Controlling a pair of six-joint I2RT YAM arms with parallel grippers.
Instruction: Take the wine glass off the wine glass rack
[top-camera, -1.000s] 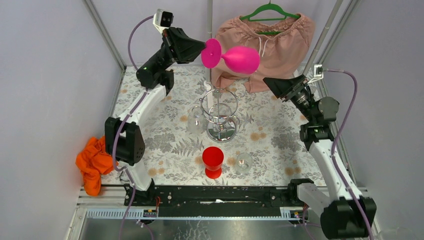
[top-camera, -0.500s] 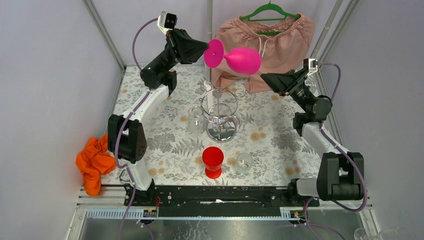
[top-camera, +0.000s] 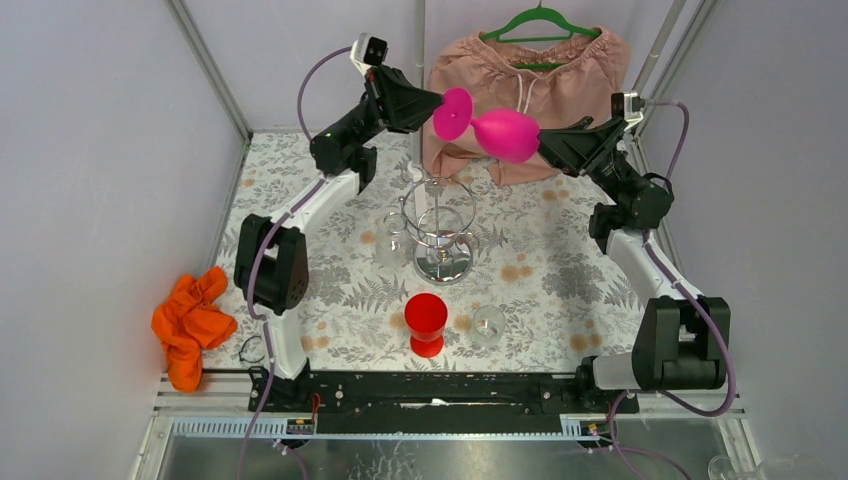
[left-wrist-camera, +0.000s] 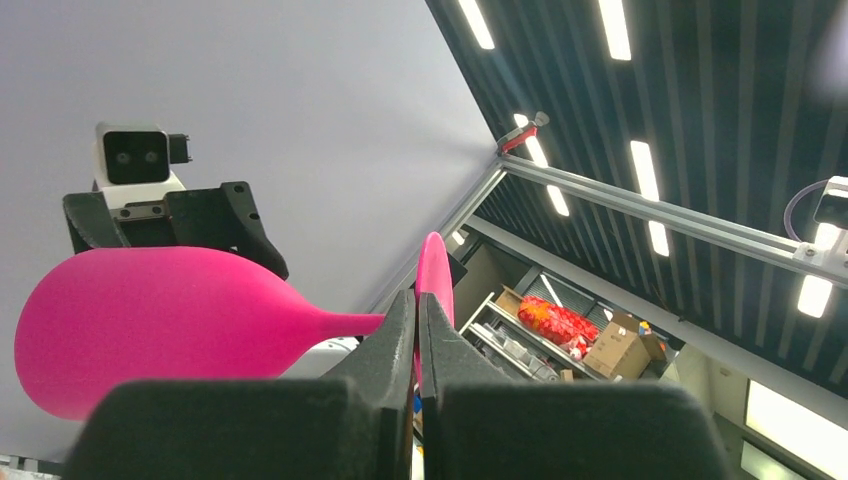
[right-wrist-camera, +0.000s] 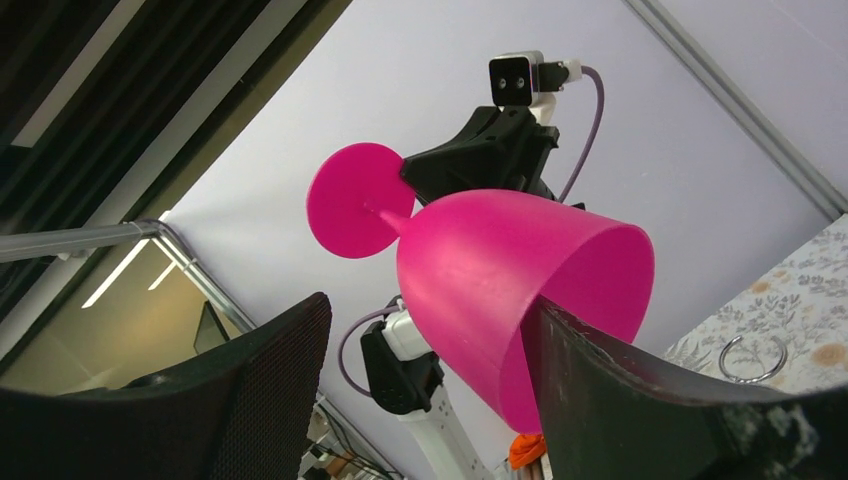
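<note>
A pink wine glass (top-camera: 507, 134) hangs on its side high above the table. My left gripper (top-camera: 437, 104) is shut on the edge of its round foot (top-camera: 452, 113), and the left wrist view shows the fingertips (left-wrist-camera: 405, 312) pinching that foot, with the bowl (left-wrist-camera: 150, 325) to the left. My right gripper (top-camera: 545, 142) is open at the bowl's mouth. In the right wrist view the bowl (right-wrist-camera: 500, 280) lies between the spread fingers, one finger (right-wrist-camera: 600, 390) at the rim and the other (right-wrist-camera: 270, 370) clear of the wall. The chrome wine glass rack (top-camera: 441, 225) stands below, mid-table.
A red goblet (top-camera: 426, 320) and a clear glass (top-camera: 487, 325) stand near the front; another clear glass (top-camera: 392, 240) sits beside the rack. An orange cloth (top-camera: 190, 325) lies at the left edge. A pink garment on a green hanger (top-camera: 545, 80) hangs behind.
The left arm has carried the pink glass to the right. The right arm has risen and turned, bringing its open fingers around the bowl's mouth.
</note>
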